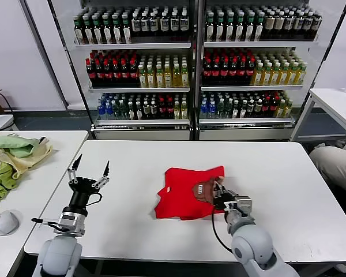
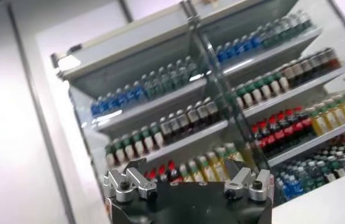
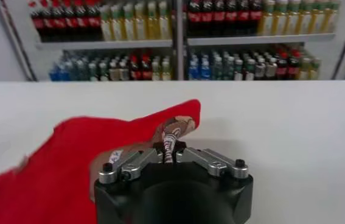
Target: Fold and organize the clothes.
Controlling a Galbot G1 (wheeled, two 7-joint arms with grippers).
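Note:
The red T-shirt [image 1: 187, 193] with a brown bear print lies partly folded on the white table [image 1: 161, 161], near its middle. My right gripper [image 1: 219, 195] is at the shirt's right edge, shut on a pinch of the printed cloth; the right wrist view shows the fabric [image 3: 171, 139] clamped between the closed fingers [image 3: 171, 151]. My left gripper [image 1: 90, 167] stands raised at the table's left edge, pointing forward about level, open and empty, well apart from the shirt. The left wrist view shows only its base and the shelves.
Pale green and yellow cloths [image 1: 11, 158] lie piled on a side table at the left. Drink coolers [image 1: 196, 69] full of bottles stand behind the table. A person's knee [image 1: 337, 164] is at the right edge. Another white table [image 1: 334, 104] stands at the back right.

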